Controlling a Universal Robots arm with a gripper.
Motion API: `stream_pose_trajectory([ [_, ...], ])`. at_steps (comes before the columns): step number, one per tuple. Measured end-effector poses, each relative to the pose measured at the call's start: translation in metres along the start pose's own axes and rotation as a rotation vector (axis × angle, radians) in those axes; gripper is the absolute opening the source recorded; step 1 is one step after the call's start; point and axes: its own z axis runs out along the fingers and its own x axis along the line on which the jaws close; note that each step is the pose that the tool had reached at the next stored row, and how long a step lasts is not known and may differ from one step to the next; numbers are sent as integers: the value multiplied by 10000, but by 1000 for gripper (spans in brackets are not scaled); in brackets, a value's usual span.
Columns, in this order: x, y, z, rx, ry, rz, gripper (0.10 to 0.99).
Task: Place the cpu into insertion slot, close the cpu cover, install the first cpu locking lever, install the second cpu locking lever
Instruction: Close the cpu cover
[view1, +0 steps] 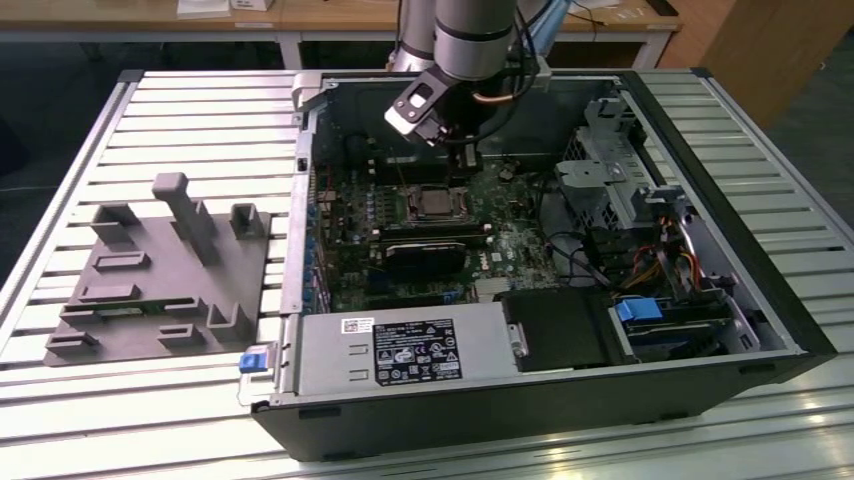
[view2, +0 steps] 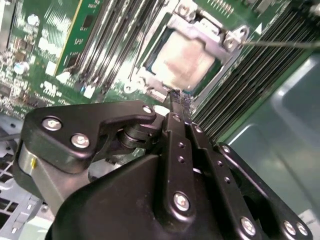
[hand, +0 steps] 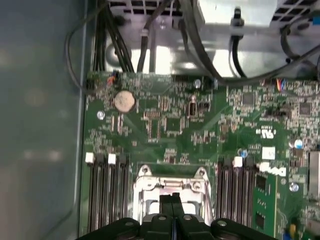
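On the exterior view's left a grey plastic fixture tray (view1: 160, 270) lies on the slatted metal table (view1: 80, 400); at its three o'clock, the open black computer case (view1: 534, 420). The arm's black gripper (view1: 465, 166) hangs at twelve o'clock of the small silver-rimmed square insertion slot (view1: 404, 205), fingers (hand: 166, 202) pressed together on nothing. There's the dull silver-grey square cpu (view2: 182, 60), seated in that slot, thin silvery cpu cover (view2: 202, 31) flat around it.

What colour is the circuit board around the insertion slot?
The circuit board is green, seen best in the first wrist view.
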Motion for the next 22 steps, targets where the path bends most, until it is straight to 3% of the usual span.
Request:
stream_pose_trajectory([
  [8, 0, -78, 80, 4, 1, -6, 106],
  [17, 2, -259, 128, 5, -1, -23, 106],
  [22, 3, -302, 155, 4, 1, -24, 106],
])
